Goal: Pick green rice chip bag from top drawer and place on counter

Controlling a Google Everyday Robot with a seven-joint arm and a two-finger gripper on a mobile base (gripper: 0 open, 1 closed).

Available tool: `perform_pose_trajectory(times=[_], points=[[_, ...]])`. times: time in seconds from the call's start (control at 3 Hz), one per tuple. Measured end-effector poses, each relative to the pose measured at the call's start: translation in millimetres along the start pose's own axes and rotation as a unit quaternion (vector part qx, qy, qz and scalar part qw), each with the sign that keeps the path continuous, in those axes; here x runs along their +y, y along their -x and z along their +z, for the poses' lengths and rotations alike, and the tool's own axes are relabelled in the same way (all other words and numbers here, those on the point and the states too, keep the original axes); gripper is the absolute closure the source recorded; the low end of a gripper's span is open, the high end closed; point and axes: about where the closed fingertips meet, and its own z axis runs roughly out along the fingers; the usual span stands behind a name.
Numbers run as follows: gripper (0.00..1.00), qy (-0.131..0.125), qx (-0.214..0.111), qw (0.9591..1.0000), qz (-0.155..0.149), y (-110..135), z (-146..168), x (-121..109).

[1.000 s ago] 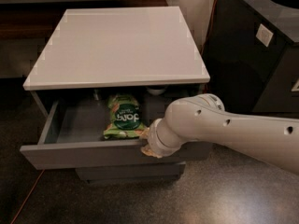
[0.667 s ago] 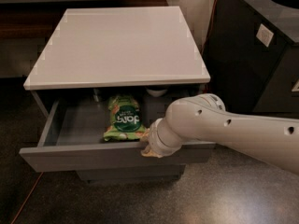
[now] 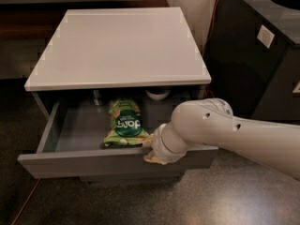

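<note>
**Off-white arm, tan-tipped pincer**

The arm (image 3: 243,137) is a thick, smooth, off-white tube that swells into a rounded joint housing dotted with a few small dark recessed holes. A paler ribbed collar rings the wrist. The pincer (image 3: 151,154) shows only as a tan, scuffed stub at the front rim of the top drawer (image 3: 84,162).

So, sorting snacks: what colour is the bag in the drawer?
Bright green bag, dark green logo, camera view; gripper beside it.
</note>
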Motion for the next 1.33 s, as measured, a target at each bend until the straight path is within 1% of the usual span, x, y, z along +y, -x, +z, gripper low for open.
perform_pose_trajectory(times=[0.33,0.67,1.0,1.33], points=[[1.0,0.0,0.0,1.0,0.0,0,0,0],[1.0,0.009,-0.005,0.9999,0.006,-2,-12,14],[0.86,0.009,-0.005,0.9999,0.006,-2,-11,14],[0.63,0.016,-0.01,0.9998,0.008,0,-21,13]])
